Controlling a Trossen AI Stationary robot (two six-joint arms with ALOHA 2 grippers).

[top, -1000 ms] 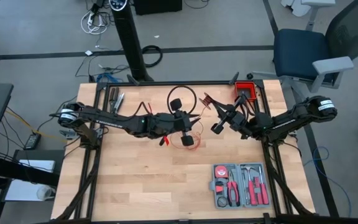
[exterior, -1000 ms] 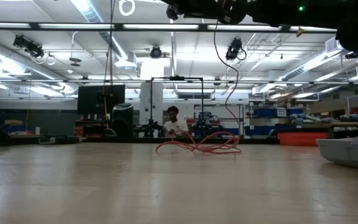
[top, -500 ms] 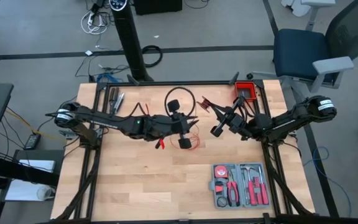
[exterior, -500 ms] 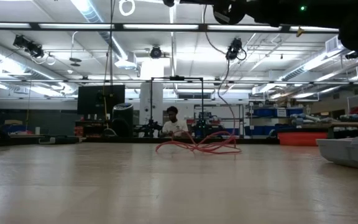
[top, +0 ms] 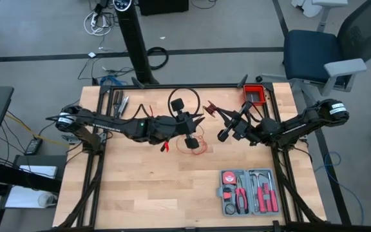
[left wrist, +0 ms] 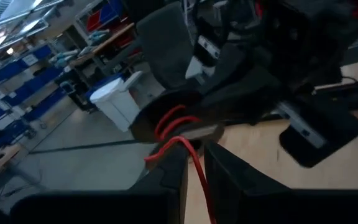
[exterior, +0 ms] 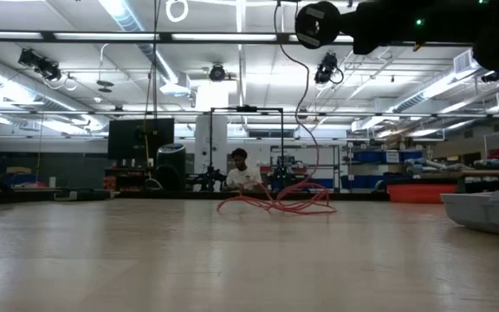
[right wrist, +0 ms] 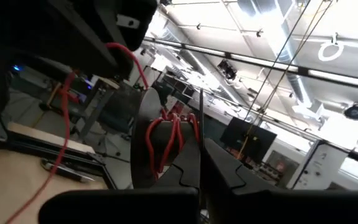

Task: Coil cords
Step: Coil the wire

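1. Meeting over the middle of the wooden table, the 2 arms hold the red cord between them, well above the tabletop.
2. The left gripper reaches in from 9 o'clock, and its fingers are slightly open around a strand of the cord, as the left wrist view shows: the strand runs up between its 2 dark fingers.
3. The right gripper comes in from 3 o'clock, its fingers pressed together with several turns of the cord wound on a spool they hold.
4. The 2 grippers sit just beside each other, the right one toward 2 o'clock from the left one.
5. The loose rest of the cord lies on the table in a small tangle, directly at 6 o'clock from the grippers; the low view shows it flat on the wood.
6. A grey tool case with red-handled tools rests toward 4 o'clock near the table edge, well apart from the cord.
7. A red bin stands at the 1 o'clock corner.
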